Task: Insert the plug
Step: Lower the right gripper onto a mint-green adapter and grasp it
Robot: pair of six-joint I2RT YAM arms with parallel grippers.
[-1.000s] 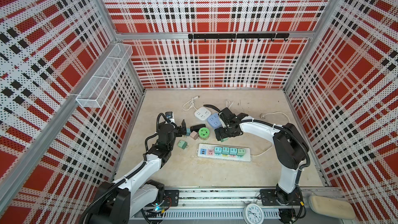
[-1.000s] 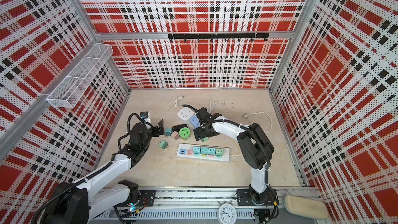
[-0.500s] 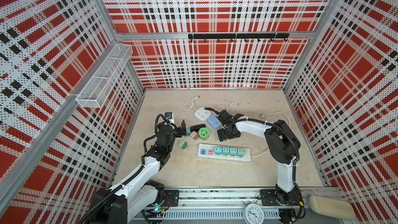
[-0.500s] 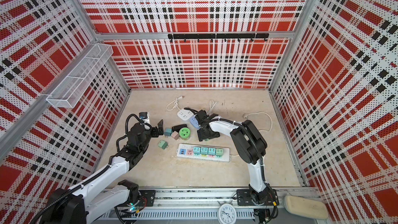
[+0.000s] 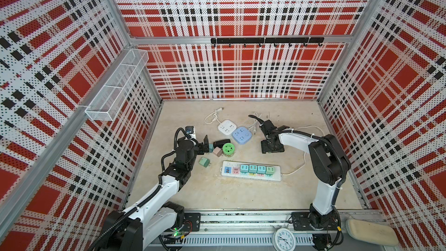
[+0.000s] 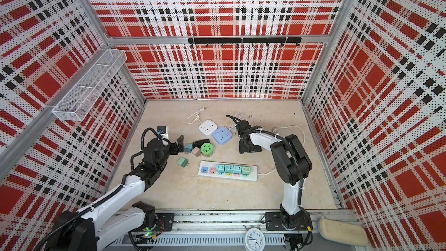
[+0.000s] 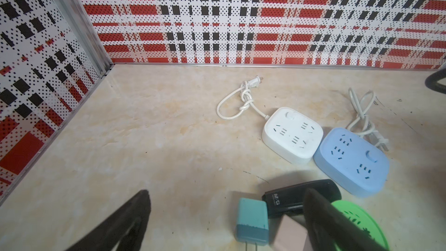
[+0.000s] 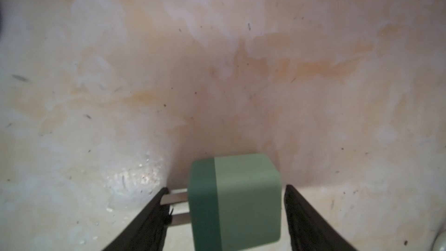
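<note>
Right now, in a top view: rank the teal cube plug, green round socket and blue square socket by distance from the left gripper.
1. Teal cube plug, at the left gripper's fingers.
2. Green round socket, farther right.
3. Blue square socket, right and back.

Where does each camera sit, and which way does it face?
Top views: high in front, looking down on the table; left arm and right arm show.
Left wrist: raised over the table, facing the back wall; open left claw shows.
Right wrist: above the table; right claw around a green plug.
Shared: top views and left wrist show the white socket.
</note>
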